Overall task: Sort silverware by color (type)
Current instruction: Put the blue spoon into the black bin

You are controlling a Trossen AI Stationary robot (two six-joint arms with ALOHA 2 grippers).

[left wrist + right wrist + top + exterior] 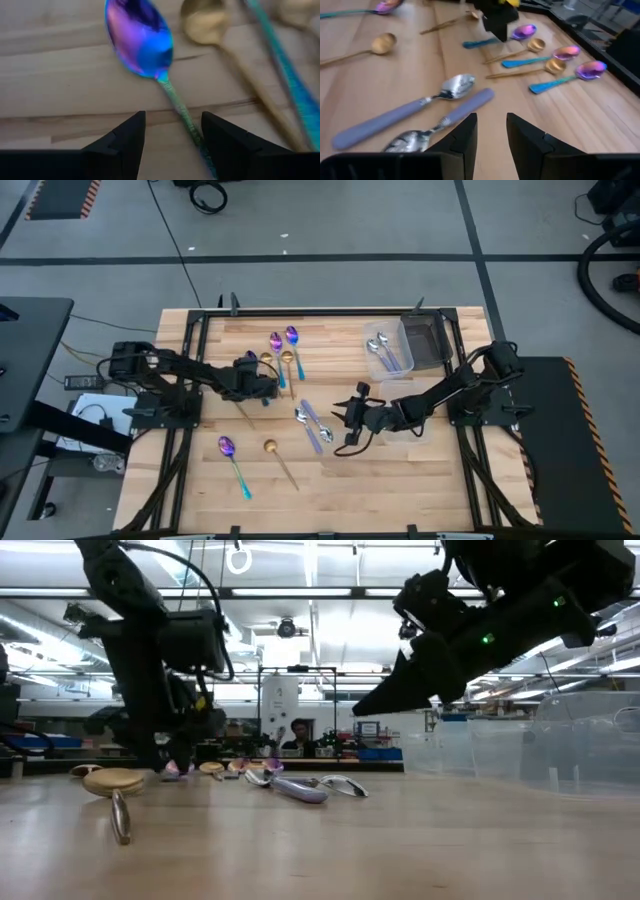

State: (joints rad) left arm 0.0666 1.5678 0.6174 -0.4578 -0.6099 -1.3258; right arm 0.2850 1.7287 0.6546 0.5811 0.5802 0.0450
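The table is pale wood with smooth planks. At the top of the left wrist view, a purple-blue spoon is shiny metal, and a gold spoon looks duller. The box at the high view's upper right is clear plastic.

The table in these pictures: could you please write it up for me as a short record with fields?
surface: wooden table
left gripper: open, over the handle of an iridescent spoon, not holding it
right gripper: open, empty, near two lilac-handled silver spoons
cluster by left gripper: purple-blue and gold spoons lying close together
near edge: one iridescent spoon and one gold spoon, apart
clear container: holds silver spoons
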